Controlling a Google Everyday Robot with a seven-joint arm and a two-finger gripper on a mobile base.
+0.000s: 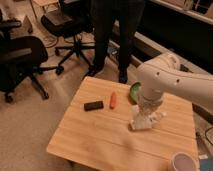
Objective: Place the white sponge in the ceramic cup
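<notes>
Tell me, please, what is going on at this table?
The robot's gripper hangs high over the wooden table, right at the white sponge; whether it grips it is unclear. The ceramic cup stands at the near right corner, apart from the sponge, so the sponge is not in it yet. A black gadget, an orange item and a green bowl lie farther back.

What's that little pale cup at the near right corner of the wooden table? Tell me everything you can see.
The small round pale ceramic cup stands upright, mouth up, at the near right corner of the light wooden table. Its rim is light, its inside greyish, seemingly empty; the picture's edge cuts off its base. Nothing else touches it. The robot's gripper hangs high over the table, well apart, up and to the left.
</notes>
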